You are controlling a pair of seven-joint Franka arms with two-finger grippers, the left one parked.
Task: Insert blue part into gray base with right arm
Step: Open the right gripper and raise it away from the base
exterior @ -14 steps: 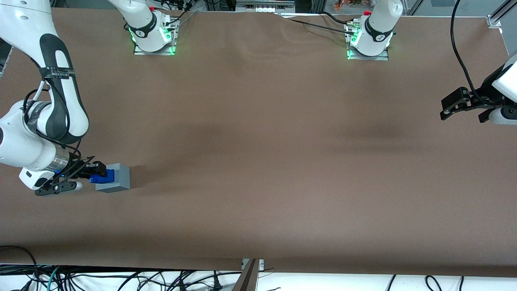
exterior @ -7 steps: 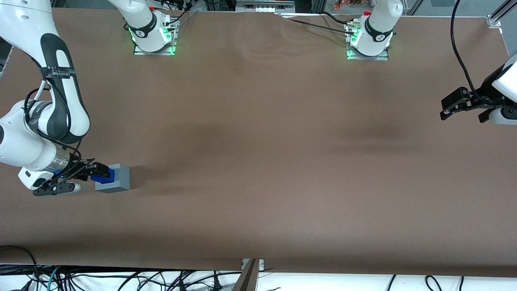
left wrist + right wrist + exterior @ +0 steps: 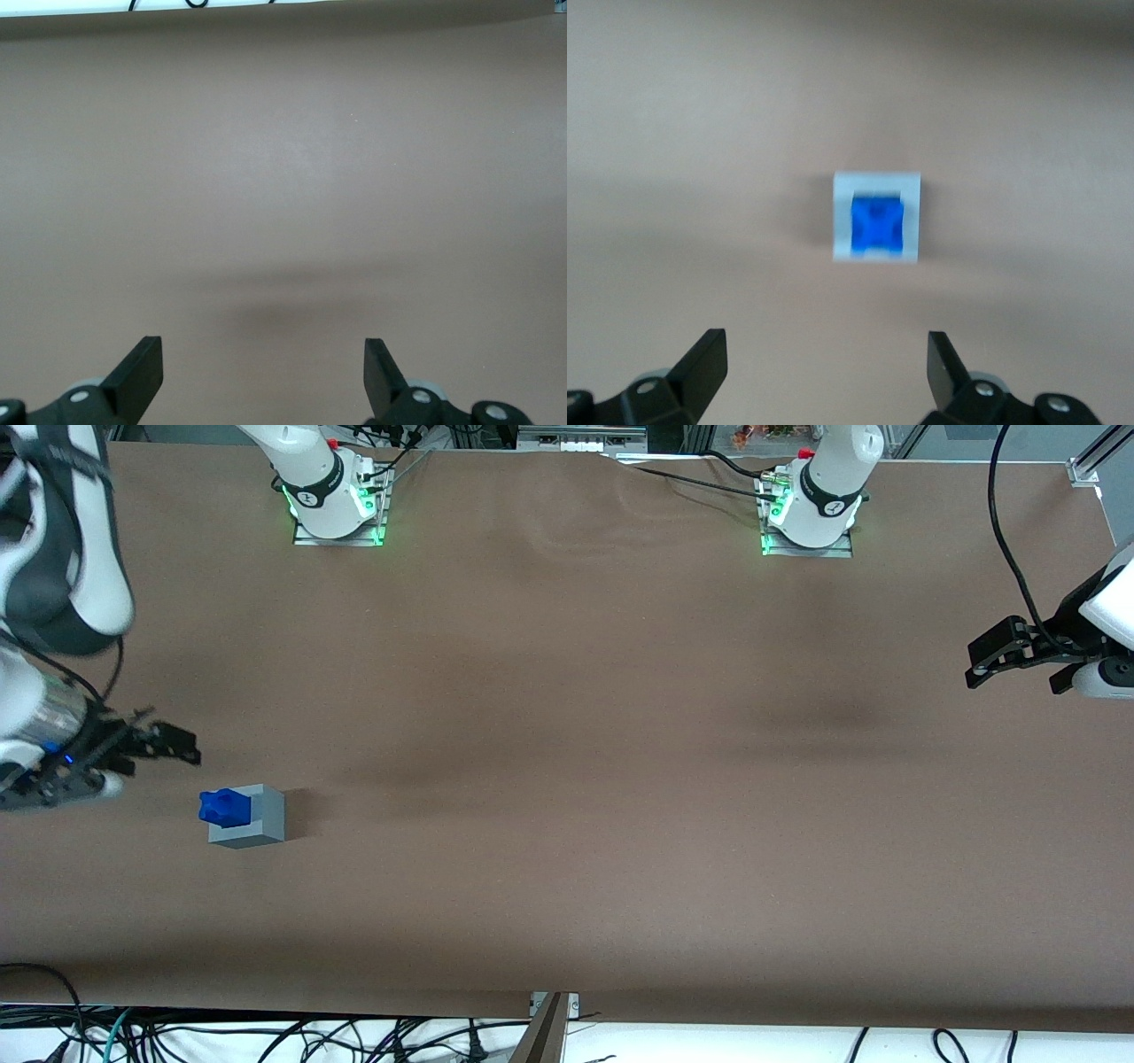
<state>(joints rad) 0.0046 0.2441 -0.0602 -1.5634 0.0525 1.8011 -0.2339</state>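
Note:
The gray base (image 3: 257, 816) lies on the brown table toward the working arm's end. The blue part (image 3: 224, 808) sits in its top socket, its knobbly end sticking up. In the right wrist view the blue part (image 3: 877, 222) fills the square socket of the gray base (image 3: 843, 217). My right gripper (image 3: 173, 748) is open and empty, well apart from the block, raised and nearer to the front camera. Its two black fingers stand wide apart in the right wrist view (image 3: 824, 363).
Two arm bases with green lights (image 3: 337, 500) (image 3: 811, 509) stand at the table's back edge. Cables (image 3: 266, 1036) hang below the table's front edge. The brown table cover (image 3: 576, 779) has slight wrinkles near the back.
My right gripper opened, let go of the blue part and pulled back and up away from the block. The blue part stays seated in the gray base.

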